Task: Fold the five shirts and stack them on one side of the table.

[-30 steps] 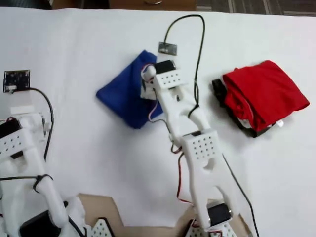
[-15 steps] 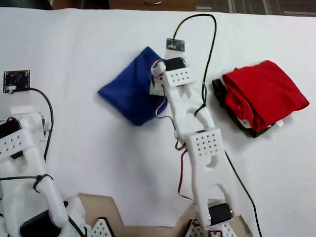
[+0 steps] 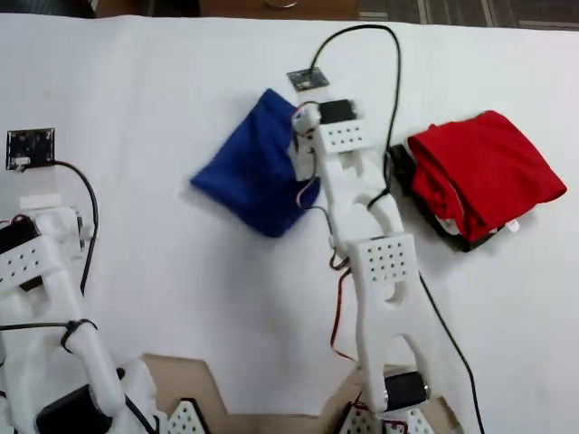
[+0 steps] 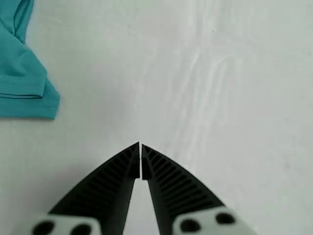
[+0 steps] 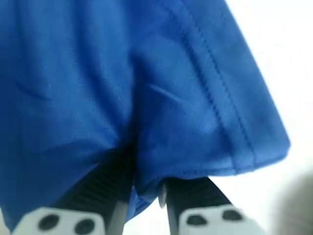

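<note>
One blue shirt (image 3: 253,167), folded into a compact bundle, hangs above the middle of the white-covered table (image 3: 136,72), its near edge pinched between the closed fingers of the right gripper (image 5: 144,183). The right wrist view shows the cloth bunched where the dark jaws bite its hem.

Off to the right side, apart from the blue bundle, sits the stack. A folded red shirt (image 3: 488,163) tops it, with a dark garment (image 3: 398,167) poking out beneath and a sliver of white cloth (image 3: 450,221) at the lower edge. How many layers the pile holds cannot be told for certain; it looks like three.

Across the table the left gripper (image 4: 141,156) hangs over bare cloth with its jaws closed on nothing. A corner of a teal shirt (image 4: 19,68) lies well apart from it, and whether that shirt is folded cannot be made out.

By this reckoning the job is past the halfway mark. The blue shirt appears folded and in hand but not yet on the pile, and the teal one looks to be the last to be dealt with.
</note>
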You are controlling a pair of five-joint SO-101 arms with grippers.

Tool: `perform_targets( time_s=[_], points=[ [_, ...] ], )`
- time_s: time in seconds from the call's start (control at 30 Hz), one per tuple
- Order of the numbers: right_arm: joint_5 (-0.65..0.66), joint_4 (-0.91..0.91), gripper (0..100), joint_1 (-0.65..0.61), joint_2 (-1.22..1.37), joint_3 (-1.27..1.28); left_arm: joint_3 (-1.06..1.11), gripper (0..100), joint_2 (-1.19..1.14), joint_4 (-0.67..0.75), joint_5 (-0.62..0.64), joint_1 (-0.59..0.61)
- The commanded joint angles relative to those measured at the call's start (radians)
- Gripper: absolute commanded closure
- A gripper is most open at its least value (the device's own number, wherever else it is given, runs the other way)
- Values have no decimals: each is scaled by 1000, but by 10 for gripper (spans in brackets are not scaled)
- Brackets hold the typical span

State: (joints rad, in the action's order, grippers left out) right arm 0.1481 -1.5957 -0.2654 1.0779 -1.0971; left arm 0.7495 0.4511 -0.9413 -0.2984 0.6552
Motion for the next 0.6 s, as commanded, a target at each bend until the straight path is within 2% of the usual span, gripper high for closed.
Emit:
perform_targets(
  time_s=[0.0,0.23,0.4,0.57],
  points=[
    [92,-41,978,56,-22,-126,-4,978,41,12,6,3],
    [216,-166,978,71,-22,-388,-4,978,41,12,6,3],
    [230,-171,979,120,-67,-405,-4,978,41,12,6,3],
    [298,-170,979,191,-168,-399,-2,978,38,12,6,3]
  ],
)
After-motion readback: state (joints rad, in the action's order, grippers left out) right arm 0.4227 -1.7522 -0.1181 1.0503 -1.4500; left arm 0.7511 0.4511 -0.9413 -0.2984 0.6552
